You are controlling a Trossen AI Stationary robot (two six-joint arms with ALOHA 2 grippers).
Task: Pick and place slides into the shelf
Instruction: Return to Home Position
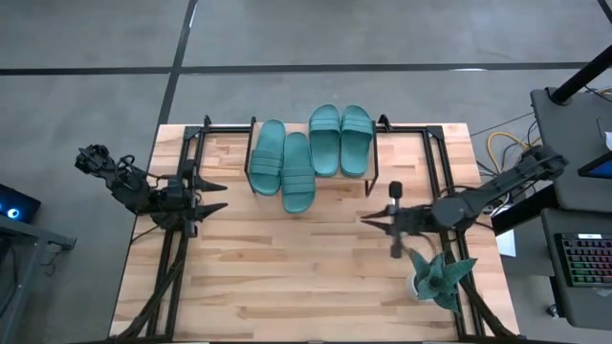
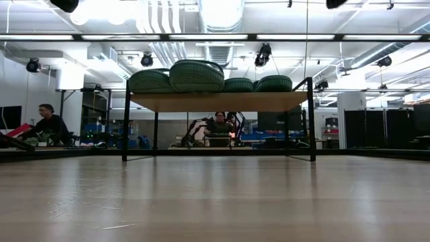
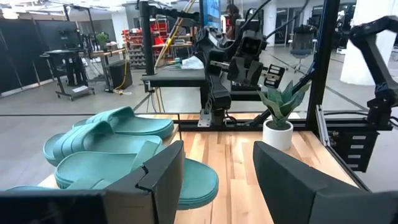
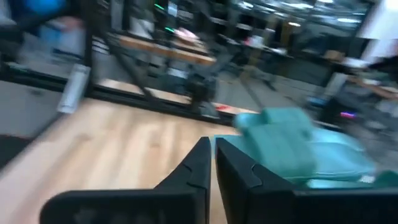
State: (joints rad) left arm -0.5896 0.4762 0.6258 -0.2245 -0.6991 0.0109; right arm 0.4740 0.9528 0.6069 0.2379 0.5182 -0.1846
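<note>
Four teal slides lie sole-down on top of the shelf (image 2: 218, 101), toward the table's far edge. In the high view one pair (image 1: 282, 165) lies left and the other pair (image 1: 340, 139) right, a little farther back. The low view shows all of the slides (image 2: 196, 74) on the light-wood board, above its black legs. My left gripper (image 1: 214, 196) is open, left of the slides, and touches nothing; its wrist view shows the slides (image 3: 118, 146) ahead of the gripper (image 3: 217, 180). My right gripper (image 1: 368, 219) is shut, near-right of the slides, holding nothing; its own view shows it (image 4: 212, 163) with the slides (image 4: 298, 146) beyond.
A teal spiky plant (image 1: 438, 275) in a white pot stands near the table's right near corner, on the near side of my right gripper. Black frame rails (image 1: 442, 162) run along both table sides. Bare wood (image 1: 287, 268) fills the near half. People sit in the room behind (image 2: 47, 124).
</note>
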